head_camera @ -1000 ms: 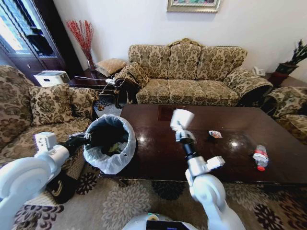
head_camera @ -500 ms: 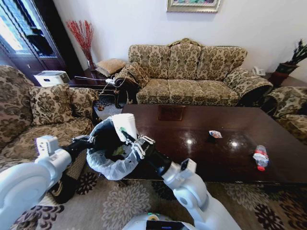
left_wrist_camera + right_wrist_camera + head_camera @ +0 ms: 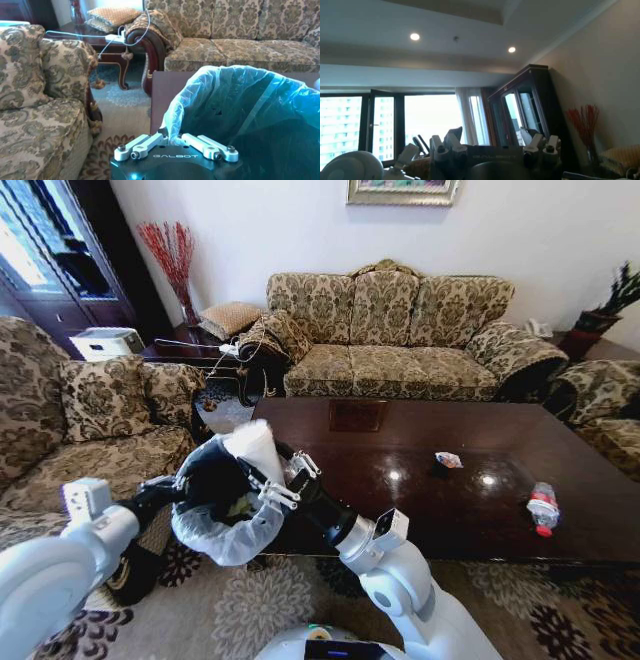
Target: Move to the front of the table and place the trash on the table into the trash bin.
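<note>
The white paper cup point(image 3: 254, 448) tilts over the mouth of the trash bin point(image 3: 228, 525), right at the tips of my right gripper point(image 3: 277, 478). That arm reaches across from the table's front edge. In the right wrist view the right gripper point(image 3: 495, 148) has its fingers point(image 3: 441, 147) spread wide with nothing between them. My left gripper point(image 3: 170, 488) is shut on the bag-lined rim of the bin point(image 3: 235, 97), seen close in the left wrist view point(image 3: 175, 144). On the dark table point(image 3: 440, 505) lie a crinkled wrapper point(image 3: 449, 461) and a clear bottle point(image 3: 542, 508) with a red label.
The bin hangs beside the table's left end, above a patterned rug point(image 3: 250, 605). A patterned armchair point(image 3: 90, 410) stands to the left and a sofa point(image 3: 390, 330) behind the table. A side table with cables point(image 3: 112, 41) is in the back left corner.
My right arm swung the cup from above the table's middle leftward to over the bin. Since half a second ago the cup has tipped and the right fingers have spread. The bin shifted slightly.
</note>
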You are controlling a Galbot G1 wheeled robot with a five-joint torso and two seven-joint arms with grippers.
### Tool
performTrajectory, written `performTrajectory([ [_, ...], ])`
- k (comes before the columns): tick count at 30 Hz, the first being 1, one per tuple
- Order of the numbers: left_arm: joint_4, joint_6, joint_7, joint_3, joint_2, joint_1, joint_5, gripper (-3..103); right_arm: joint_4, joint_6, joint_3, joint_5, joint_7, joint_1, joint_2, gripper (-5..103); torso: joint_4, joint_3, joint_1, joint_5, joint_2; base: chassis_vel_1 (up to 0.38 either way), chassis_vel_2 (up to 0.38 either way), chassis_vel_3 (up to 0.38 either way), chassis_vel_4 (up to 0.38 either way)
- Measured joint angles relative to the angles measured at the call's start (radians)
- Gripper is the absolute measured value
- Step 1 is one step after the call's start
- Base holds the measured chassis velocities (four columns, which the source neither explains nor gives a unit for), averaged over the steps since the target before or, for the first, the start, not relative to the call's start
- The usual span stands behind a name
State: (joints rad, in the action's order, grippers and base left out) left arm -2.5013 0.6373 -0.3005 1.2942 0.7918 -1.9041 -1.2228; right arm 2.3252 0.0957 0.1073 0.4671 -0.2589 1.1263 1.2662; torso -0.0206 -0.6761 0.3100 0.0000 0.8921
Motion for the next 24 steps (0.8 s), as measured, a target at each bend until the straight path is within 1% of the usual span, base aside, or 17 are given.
performTrajectory([
  [2, 0.000, 0.000, 0.002, 0.003, 0.002, -0.005, 0.000, 2, 0.000, 0.000, 0.004, -0.004, -0.002, 0.002, -0.001, 78, 0.0001, 0.000, 0.000, 0.0000, 0.000, 0.000, 0.000, 0.000, 0.000],
  [5, 0.000, 0.000, 0.007, 0.006, 0.014, -0.014, 0.001, 2, 0.006, -0.003, 0.008, -0.011, -0.006, 0.019, -0.001, 93, 0.0003, 0.000, 0.000, 0.0000, 0.000, 0.000, 0.000, 0.000, 0.000],
  [7, 0.000, 0.000, 0.010, 0.006, 0.017, -0.016, 0.001, 2, 0.007, -0.004, 0.006, -0.011, -0.006, 0.023, -0.001, 93, 0.0003, 0.000, 0.000, 0.0001, 0.000, 0.000, 0.000, 0.000, 0.000],
  [8, 0.001, 0.000, 0.017, 0.003, 0.027, -0.023, 0.002, 2, 0.008, -0.010, 0.002, -0.013, -0.007, 0.032, -0.004, 99, 0.0003, 0.000, 0.000, 0.0001, 0.000, 0.000, 0.000, 0.000, 0.000],
  [13, 0.001, 0.000, 0.015, 0.003, 0.034, -0.026, 0.008, 2, 0.017, -0.023, -0.017, -0.011, -0.007, 0.048, -0.006, 100, 0.0002, 0.000, 0.000, 0.0000, 0.000, 0.000, 0.000, 0.000, 0.000],
  [14, 0.001, 0.000, 0.013, 0.010, 0.034, -0.028, 0.007, 2, 0.023, -0.031, -0.036, -0.001, -0.003, 0.058, -0.005, 100, 0.0003, 0.000, 0.000, -0.0001, 0.000, 0.000, 0.000, 0.000, 0.000],
  [15, 0.001, 0.000, 0.009, 0.023, 0.030, -0.033, 0.008, 2, 0.030, -0.047, -0.066, 0.012, 0.014, 0.073, -0.005, 100, 0.0003, 0.000, 0.000, -0.0003, 0.000, 0.000, 0.000, 0.000, 0.000],
  [17, 0.001, 0.002, 0.003, 0.042, 0.022, -0.039, 0.007, 2, 0.039, -0.071, -0.102, 0.024, 0.072, 0.100, -0.008, 100, 0.0002, 0.000, 0.000, 0.0000, 0.000, 0.000, 0.000, 0.000, 0.000],
  [18, 0.001, 0.002, 0.003, 0.042, 0.022, -0.039, 0.007, 2, 0.039, -0.071, -0.102, 0.024, 0.072, 0.100, -0.008, 100, 0.0002, 0.000, 0.000, 0.0000, 0.000, 0.000, 0.000, 0.000, 0.000],
  [20, 0.001, 0.013, -0.014, 0.077, -0.004, -0.048, -0.006, 2, 0.044, -0.112, -0.179, 0.028, 0.220, 0.160, -0.014, 100, 0.0001, 0.000, 0.000, 0.0001, 0.000, 0.000, 0.000, 0.000, 0.000],
  [21, 0.001, 0.017, -0.029, 0.086, -0.020, -0.047, -0.020, 2, 0.036, -0.126, -0.217, 0.020, 0.271, 0.189, -0.015, 100, 0.0001, 0.000, 0.000, 0.0001, 0.000, 0.000, 0.000, 0.000, 0.000],
  [22, 0.001, 0.017, -0.029, 0.086, -0.020, -0.047, -0.020, 2, 0.036, -0.126, -0.217, 0.020, 0.271, 0.189, -0.015, 100, 0.0001, 0.000, 0.000, 0.0001, 0.000, 0.000, 0.000, 0.000, 0.000],
  [23, 0.001, 0.018, -0.043, 0.088, -0.032, -0.044, -0.032, 2, 0.029, -0.129, -0.242, 0.013, 0.296, 0.207, -0.016, 100, 0.0001, 0.000, 0.000, 0.0002, 0.000, 0.000, 0.000, 0.000, 0.000],
  [24, 0.001, 0.017, -0.087, 0.086, -0.069, -0.017, -0.066, 2, 0.009, -0.126, -0.323, 0.002, 0.337, 0.257, -0.009, 100, 0.0002, 0.000, 0.000, 0.0000, 0.000, 0.000, 0.000, 0.000, 0.000],
])
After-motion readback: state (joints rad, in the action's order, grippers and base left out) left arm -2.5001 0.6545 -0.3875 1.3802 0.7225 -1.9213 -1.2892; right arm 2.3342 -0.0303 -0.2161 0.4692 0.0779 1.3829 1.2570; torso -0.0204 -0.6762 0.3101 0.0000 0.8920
